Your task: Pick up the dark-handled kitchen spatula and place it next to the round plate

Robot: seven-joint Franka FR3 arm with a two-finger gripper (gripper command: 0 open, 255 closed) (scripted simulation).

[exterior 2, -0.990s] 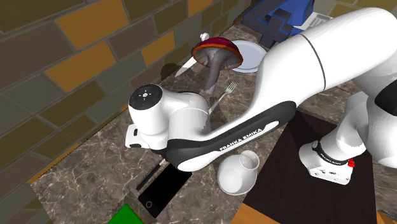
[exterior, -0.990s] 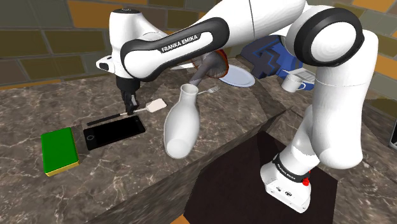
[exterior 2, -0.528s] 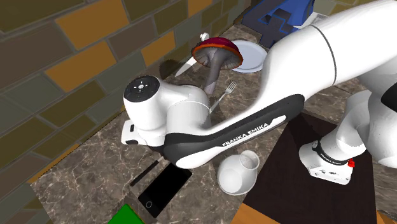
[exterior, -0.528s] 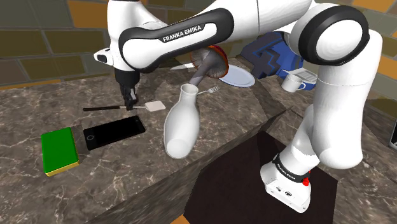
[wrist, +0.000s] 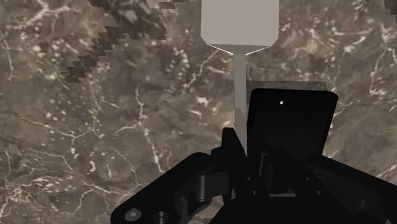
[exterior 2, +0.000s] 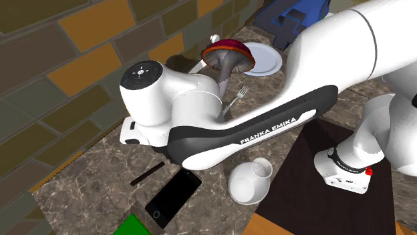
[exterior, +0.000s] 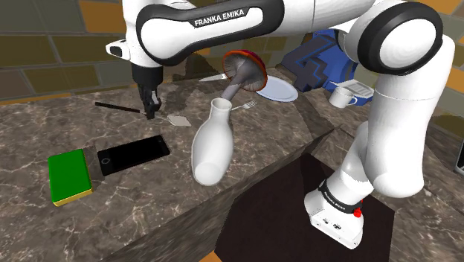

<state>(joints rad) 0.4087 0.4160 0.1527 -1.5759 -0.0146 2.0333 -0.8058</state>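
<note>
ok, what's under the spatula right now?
Marble counter shows beneath the spatula blade; the smartphone lies beside, not under it. The tool covers whatever is below the clamped shaft.

Counter [exterior: 44, 126], shoulder view, bearings from the vase [exterior: 213, 141]:
- phone [exterior: 134, 154] at 9 o'clock, lying flat
- block [exterior: 69, 176] at 8 o'clock, beyond the phone
- spatula [exterior: 178, 119] at 10 o'clock, clasped in the end effector [exterior: 151, 115], above the counter
- fork [exterior: 244, 106] at 1 o'clock
- plate [exterior: 279, 91] at 2 o'clock, behind the fork
- mug [exterior: 343, 97] at the plate's 3 o'clock
</note>
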